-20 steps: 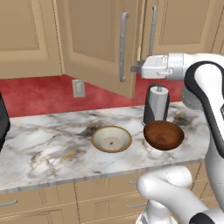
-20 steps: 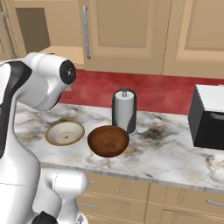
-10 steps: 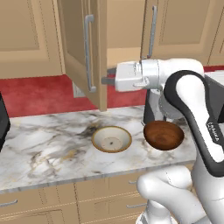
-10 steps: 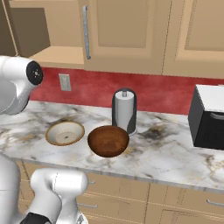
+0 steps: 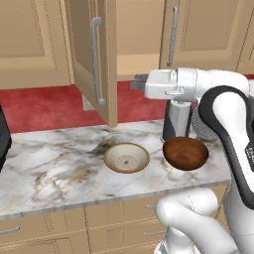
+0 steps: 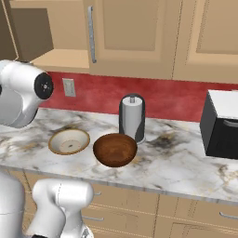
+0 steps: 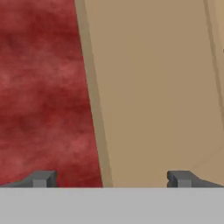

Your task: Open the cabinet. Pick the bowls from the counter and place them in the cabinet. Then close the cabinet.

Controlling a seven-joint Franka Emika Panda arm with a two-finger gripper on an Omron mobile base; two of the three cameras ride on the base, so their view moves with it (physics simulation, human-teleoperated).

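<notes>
While the left door [image 5: 94,64] of the light tan wooden wall cabinet [image 5: 149,34] stands swung out toward the camera in the left base view, its long silver bar handle [image 5: 97,59] facing front, the right door [image 5: 203,32] is flush shut at 1 o'clock. The white arm's two-finger gripper [image 5: 135,84] sits near frame centre, pointing toward 9 o'clock at the open door's inner face, just beside it; contact can't be judged. On the white-grey veined marble counter [image 5: 44,168], the cream-white shallow bowl with tan rim [image 5: 126,158] lies at 6 o'clock of the open door. The dark reddish-brown wooden bowl [image 5: 185,153] sits at its 3 o'clock, near but apart. A grey cylindrical canister [image 5: 176,120] stands upright just behind the brown bowl, partly hidden by the arm.

Right base view: cabinet interior open at 11 o'clock, bare shelf [image 6: 60,59] visible. Cream bowl [image 6: 69,141] at 9 o'clock of the brown bowl [image 6: 115,149], both on the counter [image 6: 186,162]. Canister [image 6: 132,118] at 1 o'clock of the brown bowl. A black boxy appliance [image 6: 222,125] at 3 o'clock. A white wall outlet [image 6: 69,87] on the red backsplash [image 6: 176,100].

Hand view: the two dark fingertips [image 7: 41,178] stand spread wide, nothing between them. Ahead, the tan door panel [image 7: 157,87] fills the right, red wall [image 7: 43,87] the left.
</notes>
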